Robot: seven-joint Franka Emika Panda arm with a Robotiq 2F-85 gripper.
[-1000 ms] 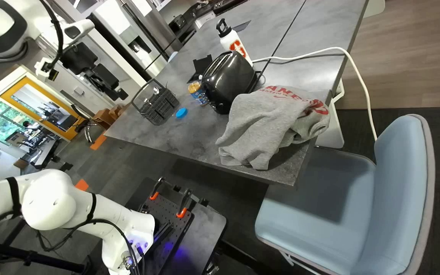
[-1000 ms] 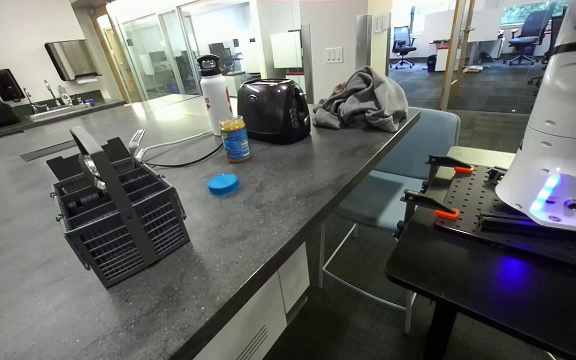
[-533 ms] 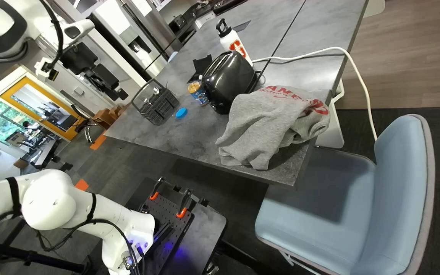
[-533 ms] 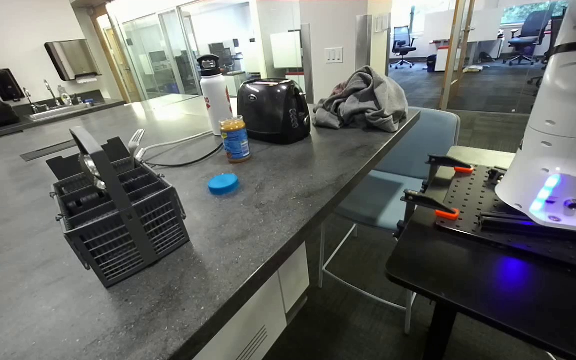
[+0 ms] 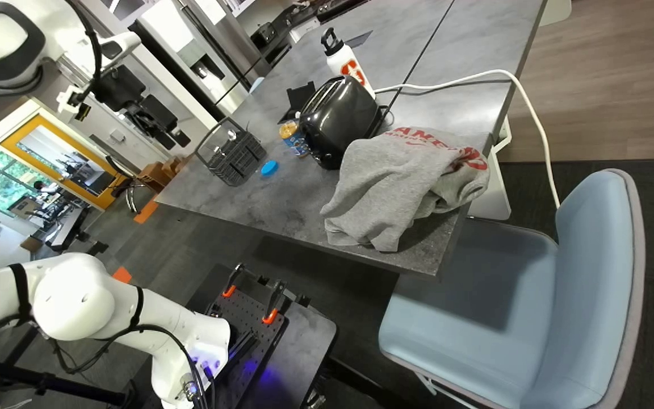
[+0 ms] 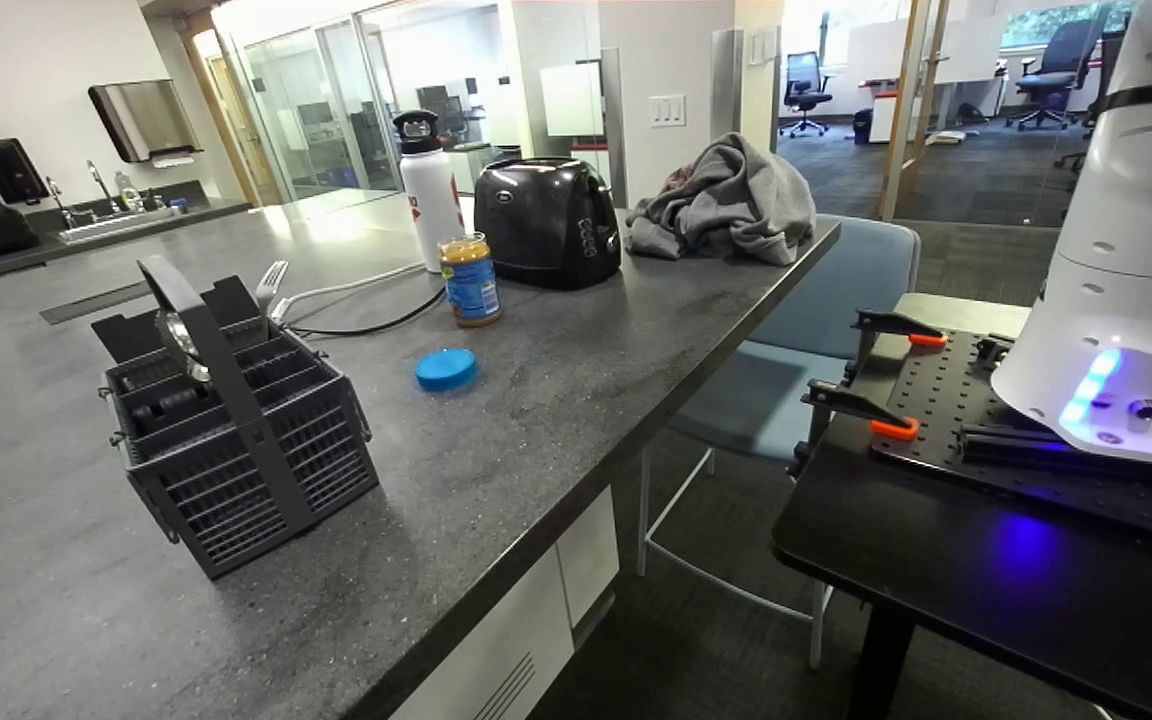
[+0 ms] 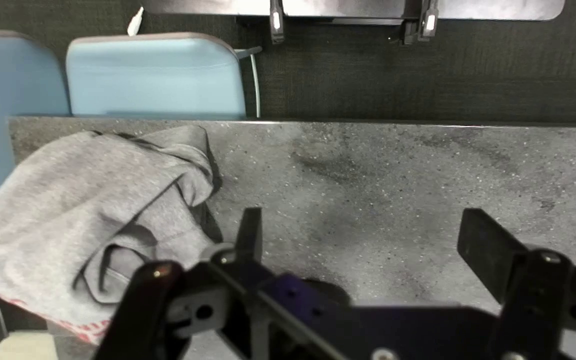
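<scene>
Lying in a loose heap at the left of the wrist view, the grey sweatshirt (image 7: 98, 215) rests near the corner of the counter (image 7: 393, 180). The black gripper (image 7: 361, 225) comes in from the bottom of that frame, its fingers spread far apart with nothing between them. One finger overlaps the cloth there, but an exterior view puts the gripper at the upper left, well apart from it; that height probably serves to keep it clear of whatever stands below.

The sweatshirt looks tossed rather than folded: it is bunched, with deep dark creases, a hollow fold near its lower middle and red lettering along one side. Some of it hangs past the counter's end.

Near it, at the middle of an exterior view, a black toaster (image 6: 546, 225) stands upright, slots up. To its left come a white bottle (image 6: 428, 205) and an open jar (image 6: 471, 285), with a blue lid (image 6: 446, 370), probably the jar's, lying flat nearby. The basket (image 6: 266, 450) at the left sits upright, presumably so that the fork (image 6: 271, 285) can stand in it. At the right, clamps (image 6: 851, 402) appear to pin a perforated plate (image 6: 921, 400) to the robot's table (image 6: 896, 540).
</scene>
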